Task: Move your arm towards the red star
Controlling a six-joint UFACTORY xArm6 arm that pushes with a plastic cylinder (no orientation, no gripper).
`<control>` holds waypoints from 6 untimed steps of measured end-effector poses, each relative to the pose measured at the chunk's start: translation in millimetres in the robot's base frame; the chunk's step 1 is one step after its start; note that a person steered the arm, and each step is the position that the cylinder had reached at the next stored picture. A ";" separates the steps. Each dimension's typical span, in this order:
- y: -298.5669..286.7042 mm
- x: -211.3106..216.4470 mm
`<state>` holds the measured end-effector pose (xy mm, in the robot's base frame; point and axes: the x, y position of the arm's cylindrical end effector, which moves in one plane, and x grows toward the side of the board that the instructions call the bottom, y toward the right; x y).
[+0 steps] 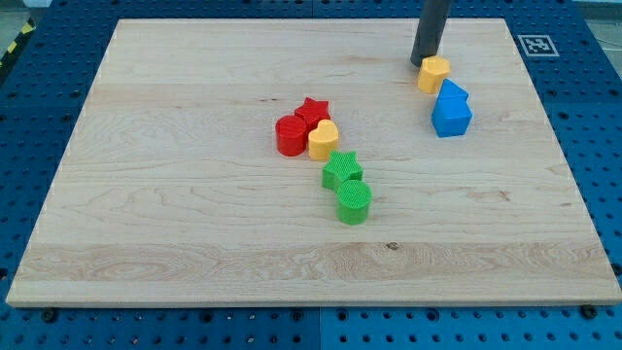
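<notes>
The red star (313, 110) lies near the board's middle, touching a red cylinder (290, 135) on its lower left and a yellow heart (324, 140) below it. My tip (421, 63) stands at the view's top right, far to the right of the red star. The tip is right next to a yellow hexagon block (433, 73), on its upper left side.
Two blue blocks (451, 109) sit just below the yellow hexagon. A green star (342, 169) and a green cylinder (354, 201) lie below the yellow heart. The wooden board (175, 194) rests on a blue perforated table; a fiducial marker (535, 45) is at the board's top right corner.
</notes>
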<state>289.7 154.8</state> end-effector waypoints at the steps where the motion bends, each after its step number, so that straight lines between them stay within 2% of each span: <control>1: 0.2 5.3; 2: 0.2 5.4; 4: -65.3 5.3; 6: -106.9 40.1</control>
<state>329.8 47.9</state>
